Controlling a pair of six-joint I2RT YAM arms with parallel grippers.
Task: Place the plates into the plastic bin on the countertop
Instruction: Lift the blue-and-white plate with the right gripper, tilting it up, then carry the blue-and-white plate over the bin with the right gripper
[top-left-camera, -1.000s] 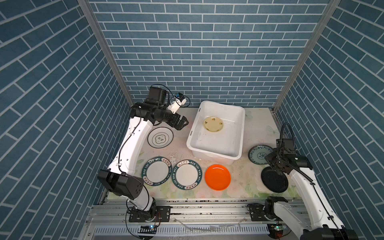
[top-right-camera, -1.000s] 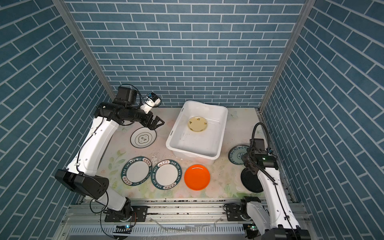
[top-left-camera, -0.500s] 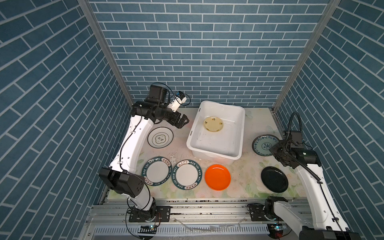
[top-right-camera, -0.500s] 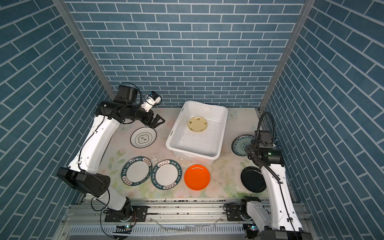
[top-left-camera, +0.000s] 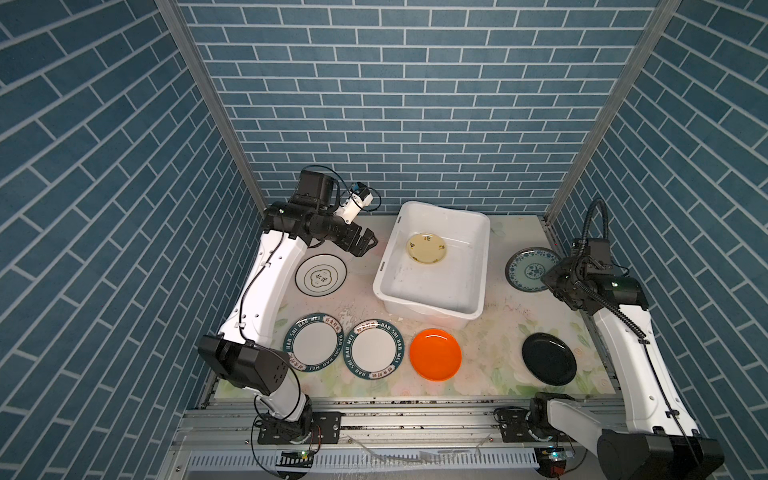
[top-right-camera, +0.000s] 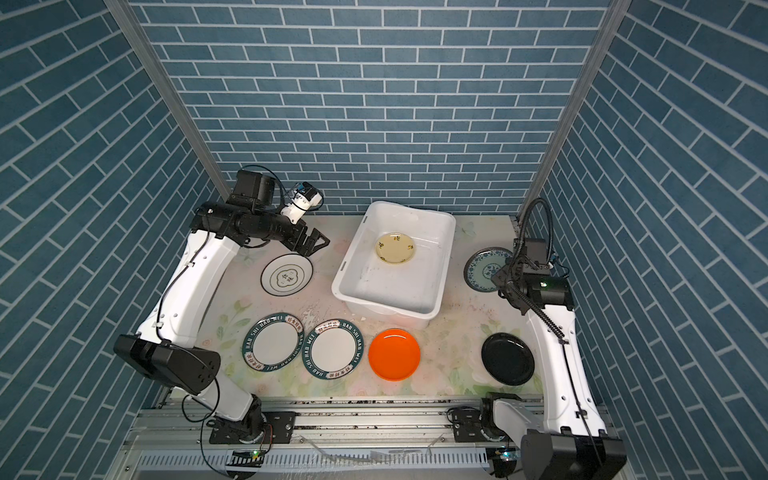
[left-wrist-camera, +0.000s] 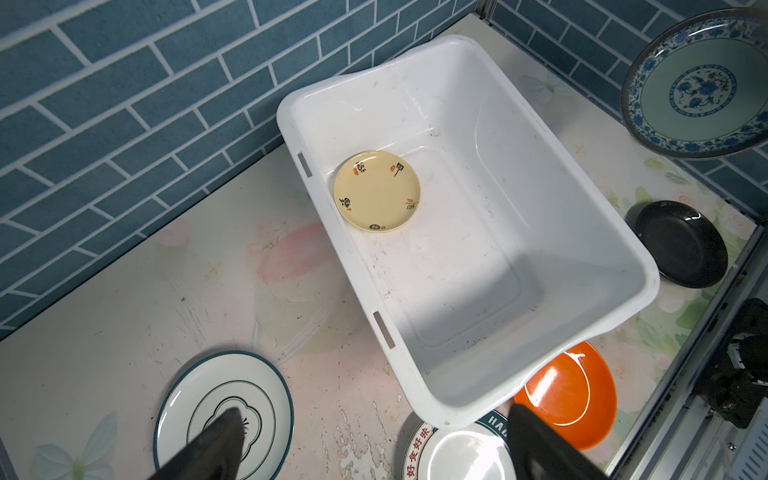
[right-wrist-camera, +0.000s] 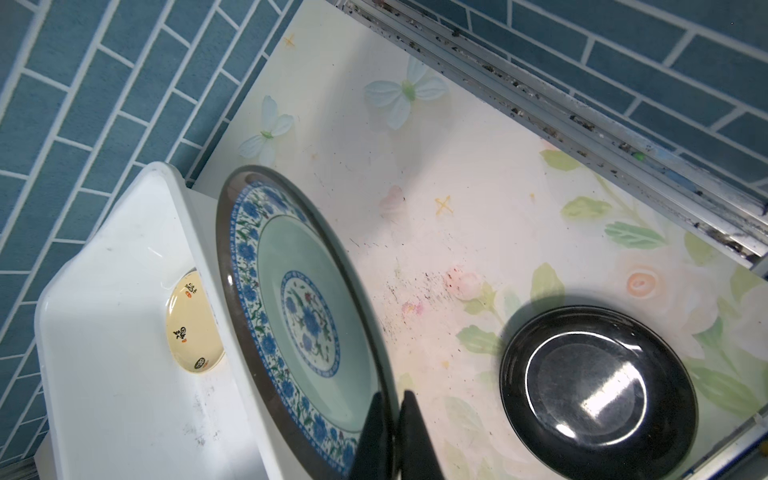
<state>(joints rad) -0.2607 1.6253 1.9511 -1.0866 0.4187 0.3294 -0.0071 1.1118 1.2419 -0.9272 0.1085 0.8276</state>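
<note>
In the left wrist view the plastic bin (left-wrist-camera: 561, 208) hides part of the orange plate (left-wrist-camera: 569, 395).

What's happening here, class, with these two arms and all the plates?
Plates are going into the plastic bin. The right gripper is shut on the rim of the blue-green patterned plate, holding it tilted beside the bin. The left gripper hangs open near the black-rimmed plate. Only the cream-yellow plate lies in the bin; the rest sit on the countertop.

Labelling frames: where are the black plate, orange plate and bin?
Black plate (top-left-camera: 548, 364): a top view, its centre.
Orange plate (top-left-camera: 435, 354): a top view, its centre.
Bin (top-left-camera: 478, 257): a top view, its right wall.
</note>
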